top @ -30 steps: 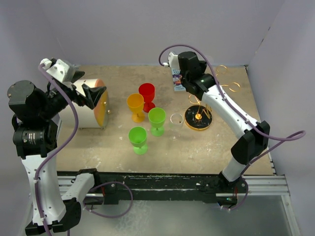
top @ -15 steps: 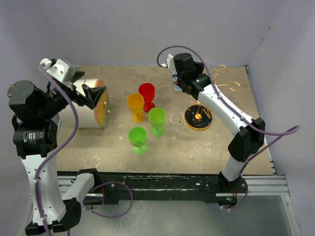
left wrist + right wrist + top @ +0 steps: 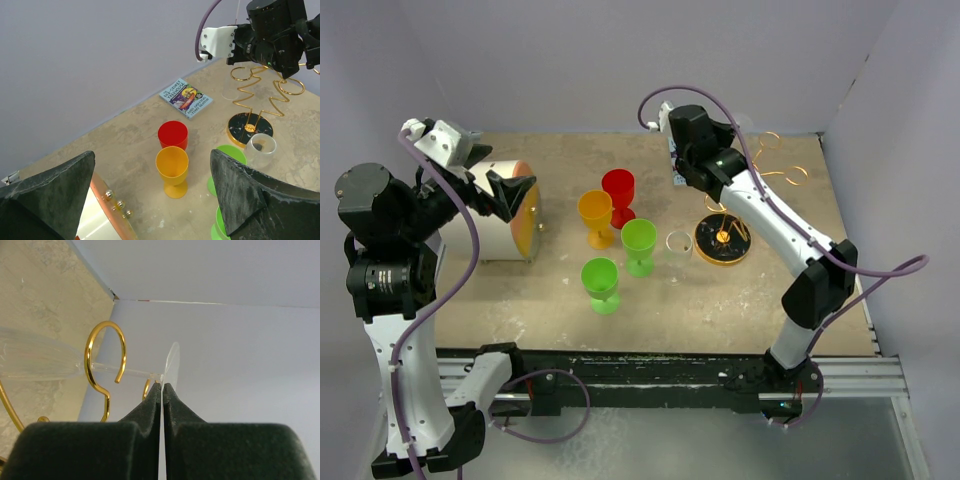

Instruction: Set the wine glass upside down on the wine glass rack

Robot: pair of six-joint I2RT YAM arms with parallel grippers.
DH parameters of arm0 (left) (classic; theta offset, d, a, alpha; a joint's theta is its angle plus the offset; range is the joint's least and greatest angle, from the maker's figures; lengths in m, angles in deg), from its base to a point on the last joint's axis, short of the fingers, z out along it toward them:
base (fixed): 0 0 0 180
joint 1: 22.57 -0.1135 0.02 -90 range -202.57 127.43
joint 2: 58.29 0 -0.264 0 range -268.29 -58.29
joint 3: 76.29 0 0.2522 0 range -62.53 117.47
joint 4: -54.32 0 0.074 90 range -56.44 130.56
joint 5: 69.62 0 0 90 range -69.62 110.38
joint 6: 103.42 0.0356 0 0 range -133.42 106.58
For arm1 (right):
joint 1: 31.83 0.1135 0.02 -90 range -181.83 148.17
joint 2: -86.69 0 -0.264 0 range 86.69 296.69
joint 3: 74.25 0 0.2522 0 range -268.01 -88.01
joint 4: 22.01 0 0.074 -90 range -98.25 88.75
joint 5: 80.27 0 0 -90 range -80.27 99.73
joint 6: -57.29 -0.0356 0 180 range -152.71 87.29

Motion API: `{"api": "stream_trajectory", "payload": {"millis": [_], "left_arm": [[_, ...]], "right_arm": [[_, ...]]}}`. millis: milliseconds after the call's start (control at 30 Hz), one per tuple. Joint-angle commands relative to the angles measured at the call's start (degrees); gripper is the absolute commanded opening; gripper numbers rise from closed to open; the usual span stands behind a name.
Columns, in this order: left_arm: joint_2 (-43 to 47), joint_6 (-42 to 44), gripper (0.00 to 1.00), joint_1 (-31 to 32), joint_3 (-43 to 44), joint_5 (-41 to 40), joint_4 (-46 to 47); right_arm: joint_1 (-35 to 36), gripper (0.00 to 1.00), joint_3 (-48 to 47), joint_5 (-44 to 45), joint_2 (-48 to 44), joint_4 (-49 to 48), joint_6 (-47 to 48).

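Pinching the wine glass (image 3: pixel 42 360) by its foot (image 3: pixel 171 362), the right gripper (image 3: pixel 162 390) is pressed tight, with the stem (image 3: pixel 140 374) lying across a gold ring (image 3: pixel 88 352) of the wine glass rack (image 3: pixel 239 132). It's probably best eased down slowly so the foot gets caught by the ring.

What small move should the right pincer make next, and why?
Probably lower the wine glass a little so its foot settles on the gold ring: the right pincer clamps the foot, and the stem already sits inside the ring.
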Motion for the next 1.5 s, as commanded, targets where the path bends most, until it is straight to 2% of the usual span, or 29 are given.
{"api": "stream_trajectory", "payload": {"millis": [0,600,1467], "left_arm": [[0.1,0.14,0.99,-0.88,-0.28,1.13,2.8],[-0.09,-0.32,0.99,-1.31,-0.67,1.58,3.43],[0.47,-0.81,0.99,-2.04,-1.6,2.0,3.94]], "right_arm": [[0.85,0.0,-3.15,2.92,0.9,-0.09,-3.16],[1.52,0.01,-5.55,3.95,2.86,6.21,-12.48],[3.56,0.01,-4.75,6.73,2.03,5.79,-13.31]]}}
